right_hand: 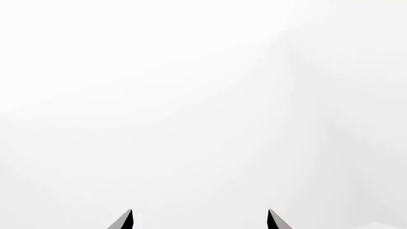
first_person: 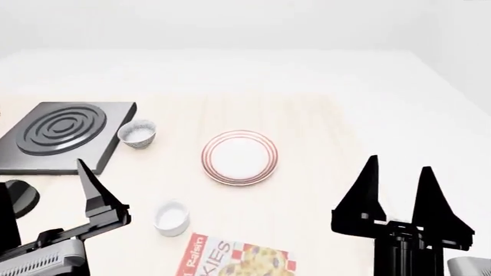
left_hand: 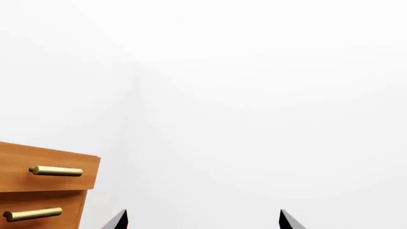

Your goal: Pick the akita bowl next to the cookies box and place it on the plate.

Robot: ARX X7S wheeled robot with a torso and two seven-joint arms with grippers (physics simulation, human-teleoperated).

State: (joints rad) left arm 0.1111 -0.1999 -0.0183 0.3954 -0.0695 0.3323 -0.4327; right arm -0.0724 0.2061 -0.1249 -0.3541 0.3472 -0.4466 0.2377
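Note:
The akita bowl (first_person: 171, 218) next to the cookies box (first_person: 236, 260) stands upright near the table's front, just left of the box's upper corner. The plate (first_person: 239, 157), white with red rings, lies mid-table with nothing on it. My left gripper (left_hand: 203, 220) hovers open at the front left, one finger (first_person: 94, 192) rising left of the bowl and apart from it. My right gripper (first_person: 396, 192) stands open at the front right, well clear of the plate. The right wrist view shows only wide-apart fingertips against white walls, and the right gripper (right_hand: 199, 220) holds nothing.
A second speckled bowl (first_person: 137, 133) sits beside a black square burner slab (first_person: 65, 135) at the back left. A wooden cabinet with brass drawer handles (left_hand: 45, 186) shows in the left wrist view. The light wooden table (first_person: 322, 144) extends right of the plate.

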